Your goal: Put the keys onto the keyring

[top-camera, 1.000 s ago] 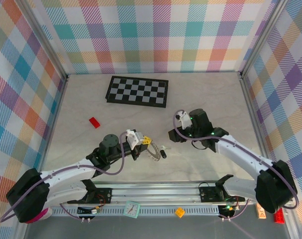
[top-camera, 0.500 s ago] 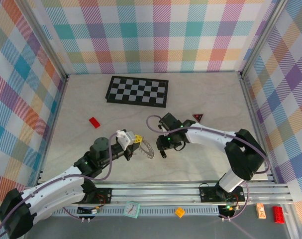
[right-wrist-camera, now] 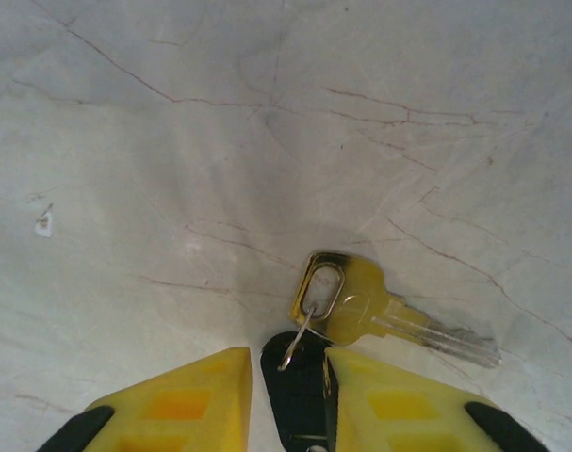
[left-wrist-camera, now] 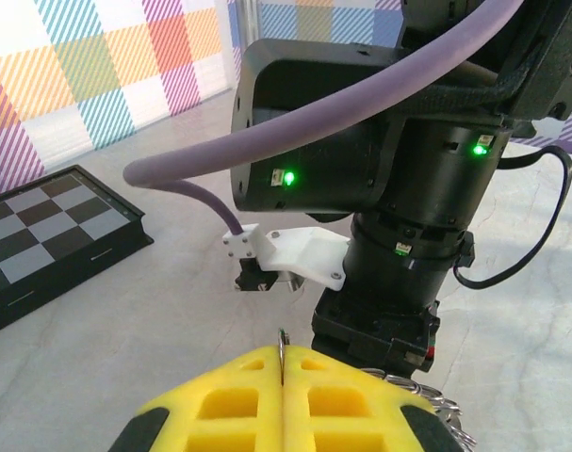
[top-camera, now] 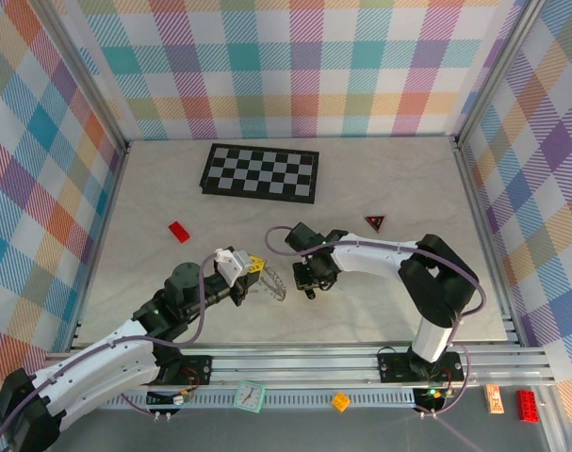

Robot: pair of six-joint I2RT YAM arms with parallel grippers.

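Note:
The keyring is a loop of many grey wire rings hanging from my left gripper. In the left wrist view the yellow fingers of that gripper are shut on the ring's thin rim, and its wire loops show at the lower right. The keys lie on the table just right of the ring, under my right gripper. The right wrist view shows a brassy silver key joined by a small wire loop to a black-headed key. My right gripper is open astride the black head, with a gap at the left finger.
A black-and-white checkerboard lies at the back of the table. A small red brick sits at the left and a red triangle at the right. The right arm's black wrist looms close in front of my left gripper.
My right arm has swung left from the table's right-middle down onto the keys, its jaws narrowing. The left gripper with the keyring has shifted slightly left.

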